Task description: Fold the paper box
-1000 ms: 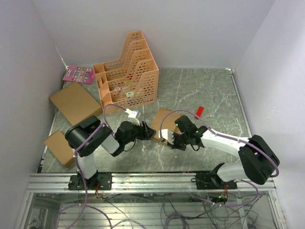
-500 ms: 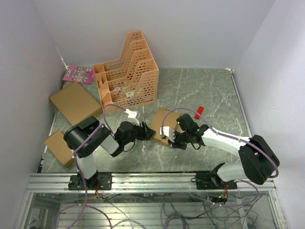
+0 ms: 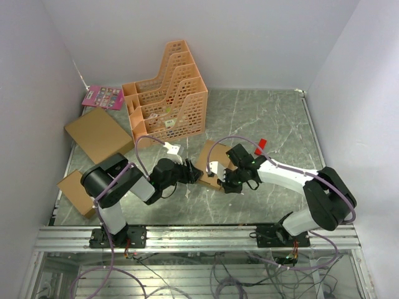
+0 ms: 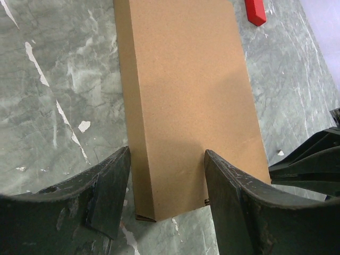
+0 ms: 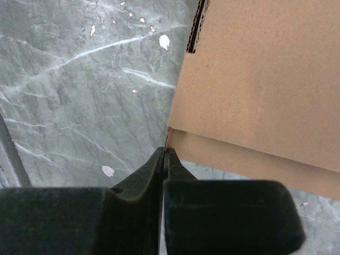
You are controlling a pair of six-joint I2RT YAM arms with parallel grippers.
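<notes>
The right end effector (image 5: 163, 159), now clenched on nothing, has pushed in against a corner of the box (image 4: 186, 106) mid-table (image 3: 274, 118), nudging it toward the left end effector (image 4: 167, 175), which stays spread astride its end (final squaring, seemingly).

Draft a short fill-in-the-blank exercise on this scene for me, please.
1. At one end of the paper box, the left gripper is ___.
2. At the box's edge, the right gripper is ___.
3. The colour of the small block lying beyond the box is ___.
Missing words: open; shut; red.
</notes>
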